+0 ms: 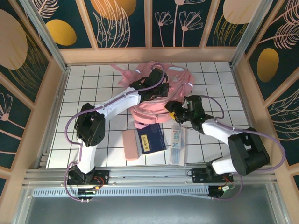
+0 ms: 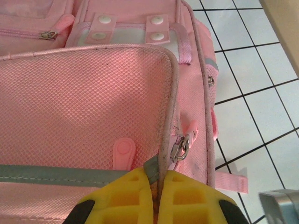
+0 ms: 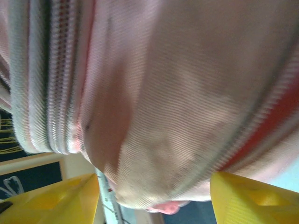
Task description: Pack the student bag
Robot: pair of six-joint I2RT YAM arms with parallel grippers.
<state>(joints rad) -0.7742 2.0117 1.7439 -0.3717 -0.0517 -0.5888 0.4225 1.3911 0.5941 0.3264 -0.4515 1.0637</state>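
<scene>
Overhead camera looks down from behind; wrist cameras sit close on the student bag point(image 1: 180, 78)

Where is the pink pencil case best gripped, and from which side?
Across its narrow width, from above, toward its near end: the pencil case lies flat, lengthwise away from the arms, and the blue book likely crowds its right edge farther back.
</scene>
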